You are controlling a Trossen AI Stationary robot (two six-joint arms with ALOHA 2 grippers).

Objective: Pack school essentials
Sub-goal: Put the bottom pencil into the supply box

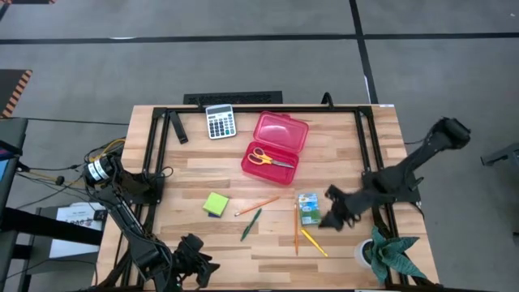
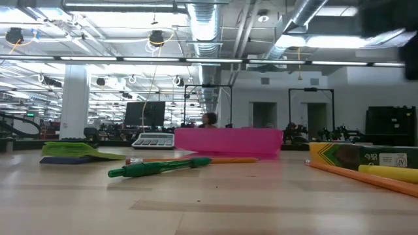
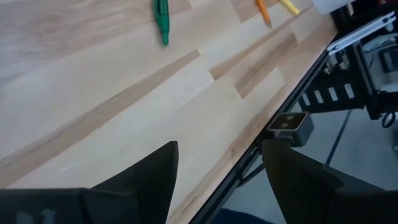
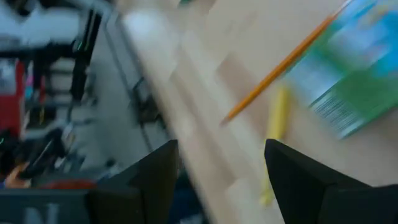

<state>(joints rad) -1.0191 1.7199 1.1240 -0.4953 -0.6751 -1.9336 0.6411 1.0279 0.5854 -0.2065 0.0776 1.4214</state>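
Observation:
The yellow-handled scissors (image 1: pixel 270 159) lie inside the open red case (image 1: pixel 280 130). On the bare wood lie the lime-green sticky-note pad (image 1: pixel 216 203), an orange pencil (image 1: pixel 257 205), the dark green pen (image 1: pixel 250 224), the green-blue carton (image 1: pixel 308 208), a second orange pencil (image 1: pixel 296 229) and a yellow pencil (image 1: pixel 315 242). My right gripper (image 1: pixel 335 213) hovers open just right of the carton (image 4: pixel 354 81), touching nothing. My left gripper (image 1: pixel 195 264) waits open at the table's near edge, with the pen (image 3: pixel 161 18) ahead of it.
The grey-white calculator (image 1: pixel 220 122) lies at the far edge beside the red case (image 2: pixel 228 140). A potted plant (image 1: pixel 391 255) stands at the near right corner. A black frame (image 1: pixel 154 142) runs along the table's sides. Bare wood lies between the pad and the near edge.

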